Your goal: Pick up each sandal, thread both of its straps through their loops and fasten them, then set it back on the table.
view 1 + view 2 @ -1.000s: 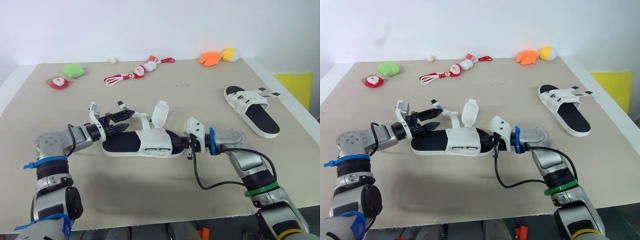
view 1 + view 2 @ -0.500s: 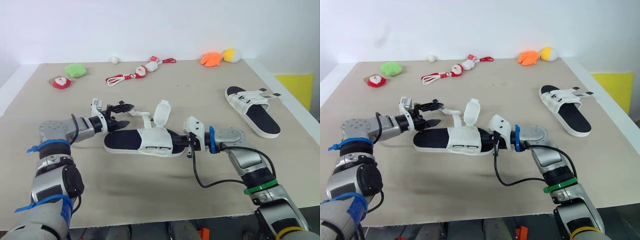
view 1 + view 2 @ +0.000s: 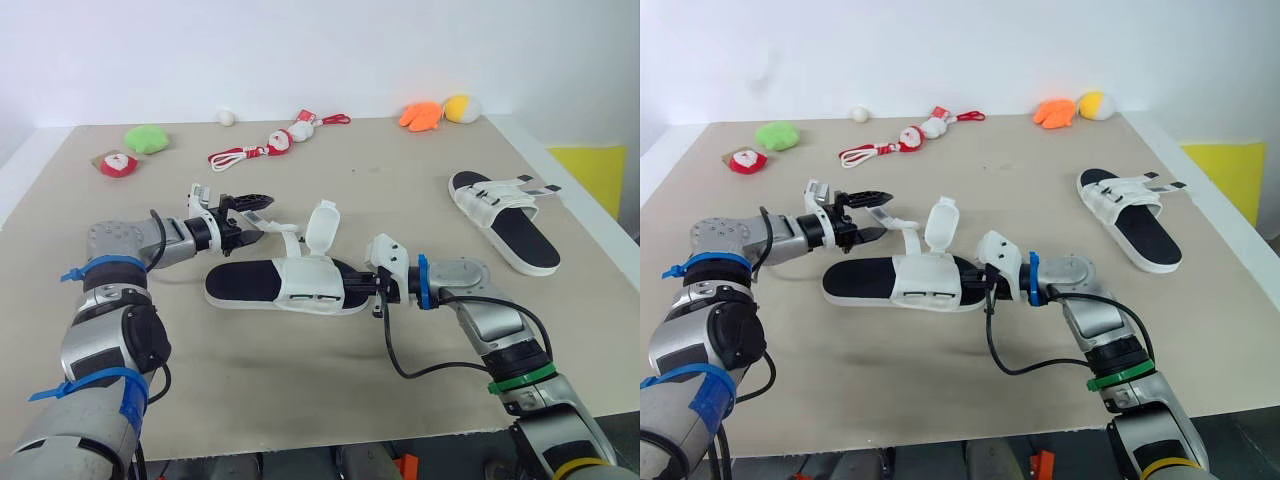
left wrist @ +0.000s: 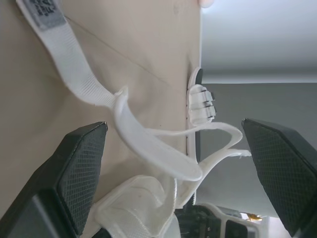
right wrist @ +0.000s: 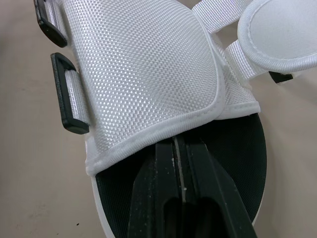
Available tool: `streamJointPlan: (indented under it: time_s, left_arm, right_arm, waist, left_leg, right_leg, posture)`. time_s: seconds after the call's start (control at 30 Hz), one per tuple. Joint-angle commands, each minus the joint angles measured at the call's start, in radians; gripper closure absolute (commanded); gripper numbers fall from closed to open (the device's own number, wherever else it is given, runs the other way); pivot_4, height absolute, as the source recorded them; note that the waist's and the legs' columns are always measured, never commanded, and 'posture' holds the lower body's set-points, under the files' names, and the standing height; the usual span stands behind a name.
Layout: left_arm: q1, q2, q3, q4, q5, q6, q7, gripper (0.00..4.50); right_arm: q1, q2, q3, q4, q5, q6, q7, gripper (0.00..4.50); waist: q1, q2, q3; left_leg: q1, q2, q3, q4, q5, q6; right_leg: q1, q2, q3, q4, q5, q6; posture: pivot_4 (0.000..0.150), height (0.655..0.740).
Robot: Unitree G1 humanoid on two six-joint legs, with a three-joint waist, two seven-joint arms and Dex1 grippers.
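Observation:
A white sandal with a black sole (image 3: 285, 285) lies flat mid-table, its front flap (image 3: 322, 225) standing up and its black loops (image 5: 69, 99) empty. My left gripper (image 3: 250, 212) is open just beyond the heel, and the loose white heel strap (image 4: 148, 148) runs between its fingers (image 4: 81, 168), which do not touch it. My right gripper (image 3: 367, 286) is shut at the toe end, its fingers (image 5: 181, 198) lying on the black insole under the white upper. The second sandal (image 3: 503, 220) rests at the right of the table with its straps loose.
Soft toys line the far edge: a green one (image 3: 146, 139), a red and white one (image 3: 118, 164), a Santa on a red cord (image 3: 275, 145), an orange one (image 3: 420, 116) and a yellow one (image 3: 461, 108). The table's right edge runs close past the second sandal.
My left gripper has moved from over the sandal's heel toward the far side, up along the loose strap. The sandal and the right arm have stayed where they were.

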Motion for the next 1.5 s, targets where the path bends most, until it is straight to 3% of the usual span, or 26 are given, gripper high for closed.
streamJointPlan:
  time_s: [0.03, 0.53, 0.6, 0.63, 0.83, 0.9, 1.03, 1.17, 1.33, 1.5]
  left_arm:
    - [-0.027, -0.025, 0.017, 0.031, 0.018, -0.032, -0.02, 0.0]
    - [-0.064, -0.087, 0.073, 0.152, 0.063, -0.23, -0.013, 0.0]
    - [-0.06, -0.091, 0.081, 0.16, 0.067, -0.262, -0.006, 0.91]
    - [-0.058, -0.092, 0.083, 0.163, 0.068, -0.267, -0.008, 1.14]
    - [-0.045, -0.095, 0.067, 0.156, 0.093, -0.276, -0.054, 3.94]
    - [-0.038, -0.095, 0.044, 0.139, 0.115, -0.282, -0.091, 4.4]
    - [0.028, -0.107, -0.155, -0.089, 0.244, -0.411, -0.329, 4.4]
    - [0.168, -0.112, -0.32, -0.496, 0.292, -0.582, -0.552, 4.4]
    - [0.313, -0.084, -0.395, -0.815, 0.314, -0.721, -0.671, 4.4]
    - [0.455, 0.0, -0.534, -0.99, 0.568, -1.128, -0.759, 4.4]
  right_arm:
    - [0.004, 0.006, 0.015, 0.012, -0.018, 0.016, -0.016, 4.43]
    - [0.007, 0.004, 0.006, -0.004, -0.015, 0.03, -0.025, 4.43]
    - [0.006, 0.004, 0.005, -0.006, -0.014, 0.032, -0.025, 4.5]
    - [0.006, 0.004, 0.004, -0.007, -0.014, 0.033, -0.026, 4.5]
    - [0.001, 0.005, 0.006, -0.004, -0.014, 0.032, -0.023, 4.5]
    - [-0.001, 0.006, 0.006, -0.001, -0.015, 0.031, -0.023, 4.5]
    - [-0.004, 0.004, 0.009, 0.005, -0.019, 0.022, -0.021, 4.5]
    - [0.0, -0.005, 0.015, 0.005, -0.022, 0.013, -0.007, 4.5]
    - [-0.008, -0.016, 0.027, 0.018, -0.031, -0.003, 0.015, 4.5]
    - [-0.028, -0.021, 0.033, 0.04, -0.036, -0.018, 0.032, 4.5]
  waist:
    - [0.0, 0.0, 0.0]
    - [-0.003, 0.0, 0.0]
    - [-0.003, 0.0, 0.0]
    - [-0.003, 0.0, 0.0]
    - [-0.003, 0.0, 0.0]
    - [-0.003, 0.0, 0.0]
    - [-0.003, 0.0, 0.0]
    - [-0.004, 0.0, 0.001]
    - [0.0, 0.0, 0.001]
    - [0.001, 0.0, 0.001]
  left_leg:
    - [0.0, 0.0, 0.0, 0.0, 0.0, 0.0]
    - [0.0, 0.0, 0.0, 0.0, 0.0, 0.0]
    - [0.0, 0.0, 0.0, 0.0, 0.0, 0.0]
    - [0.0, 0.0, 0.0, 0.0, 0.0, 0.0]
    - [0.0, 0.0, 0.0, 0.0, 0.0, 0.0]
    - [0.0, 0.0, 0.0, 0.0, 0.0, 0.0]
    - [0.0, 0.0, 0.0, 0.0, 0.0, 0.0]
    - [0.0, 0.001, 0.0, -0.001, 0.001, -0.002]
    - [-0.002, 0.001, 0.0, -0.001, 0.001, -0.004]
    - [-0.002, 0.001, 0.0, 0.0, 0.001, -0.003]
  right_leg:
    - [0.0, 0.0, 0.0, 0.0, 0.0, 0.0]
    - [0.0, 0.0, 0.0, 0.0, 0.0, 0.0]
    - [0.0, 0.0, 0.0, 0.0, 0.0, 0.0]
    - [0.0, 0.0, 0.0, 0.0, 0.0, 0.0]
    - [0.0, 0.0, 0.0, 0.0, 0.0, 0.0]
    - [0.0, 0.0, 0.0, 0.0, 0.0, 0.0]
    - [0.0, 0.0, 0.0, 0.0, 0.0, 0.0]
    - [0.0, 0.0, 0.0, 0.0, 0.001, -0.001]
    - [-0.001, 0.0, 0.0, -0.001, 0.0, -0.001]
    - [-0.001, 0.0, 0.0, -0.001, 0.0, -0.002]
  posture:
    - [0.15, 0.74]
    - [0.15, 0.74]
    - [0.15, 0.74]
    - [0.15, 0.74]
    - [0.15, 0.74]
    - [0.15, 0.74]
    - [0.15, 0.74]
    - [0.15, 0.74]
    - [0.15, 0.74]
    - [0.15, 0.74]
